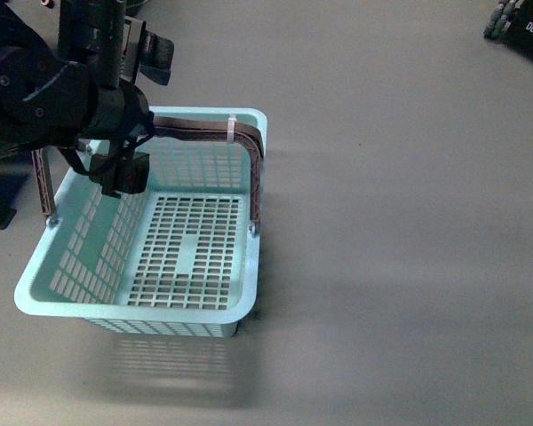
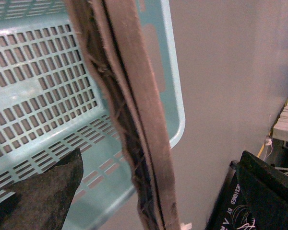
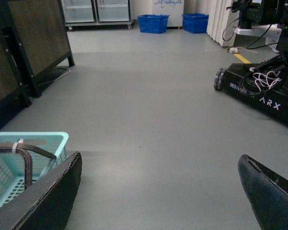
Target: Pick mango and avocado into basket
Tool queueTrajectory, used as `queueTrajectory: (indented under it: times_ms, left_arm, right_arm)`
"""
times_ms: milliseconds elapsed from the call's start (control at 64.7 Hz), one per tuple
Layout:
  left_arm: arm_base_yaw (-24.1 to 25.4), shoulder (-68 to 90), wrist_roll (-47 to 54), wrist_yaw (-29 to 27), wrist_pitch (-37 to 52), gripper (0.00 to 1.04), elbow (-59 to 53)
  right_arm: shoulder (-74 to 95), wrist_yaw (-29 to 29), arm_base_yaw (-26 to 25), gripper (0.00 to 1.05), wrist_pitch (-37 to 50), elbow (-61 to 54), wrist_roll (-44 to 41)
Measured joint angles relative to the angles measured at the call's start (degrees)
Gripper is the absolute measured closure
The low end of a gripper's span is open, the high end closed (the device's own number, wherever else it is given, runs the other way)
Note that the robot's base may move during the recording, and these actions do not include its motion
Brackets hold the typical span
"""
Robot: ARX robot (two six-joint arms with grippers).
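Observation:
The light teal basket [image 1: 253, 257] hangs tilted over the grey floor, its shadow below it, and nothing lies inside it. My left gripper [image 1: 124, 169] is open around one brown handle [image 1: 249, 146], near a white zip tie [image 1: 232, 130]. In the left wrist view the handle [image 2: 134, 110] runs between the jaws of the left gripper [image 2: 134, 211], over the basket's lattice [image 2: 38, 72]. My right gripper [image 3: 158, 191] is open above bare floor, with the basket [image 3: 50, 141] off to one side. Mango and avocado are out of view.
A black ARX robot base [image 3: 264, 93] stands on the floor, also seen as a black base [image 1: 524, 31] at the far right. Two blue crates [image 3: 152, 23] sit by the back wall. A dark cabinet [image 3: 33, 43] stands beyond the basket.

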Motion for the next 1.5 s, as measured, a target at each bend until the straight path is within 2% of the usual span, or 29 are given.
queueTrajectory:
  times_ms: [309,556,603,711,772,942,1128,1390,1499]
  left_arm:
    - [2.2,8.2,1.0,0.6,-1.6,0.10,9.2]
    - [2.7,9.0,1.5,2.3,-1.9,0.52,11.1]
    - [2.6,9.5,1.3,2.4,-2.4,0.65,11.2]
    - [2.5,10.1,-0.7,2.3,-3.1,0.82,11.4]
    - [2.5,10.1,-3.2,2.8,-3.4,0.87,11.8]
    - [1.9,9.1,-3.5,2.9,-2.4,0.89,10.1]
    - [1.8,2.5,-6.9,1.8,-2.3,0.89,1.5]
    - [2.3,-20.8,-13.3,1.4,-8.2,0.89,-11.5]
    - [2.7,-37.6,-16.2,0.0,-17.5,0.89,-15.7]
  right_arm:
    - [0.0,0.0,0.0,0.09,0.0,0.0,0.0]
    - [0.0,0.0,0.0,0.09,0.0,0.0,0.0]
    - [0.0,0.0,0.0,0.09,0.0,0.0,0.0]
    - [0.0,0.0,0.0,0.09,0.0,0.0,0.0]
    - [0.0,0.0,0.0,0.09,0.0,0.0,0.0]
    - [0.0,0.0,0.0,0.09,0.0,0.0,0.0]
    - [0.0,0.0,0.0,0.09,0.0,0.0,0.0]
    - [0.0,0.0,0.0,0.09,0.0,0.0,0.0]
    - [0.0,0.0,0.0,0.09,0.0,0.0,0.0]
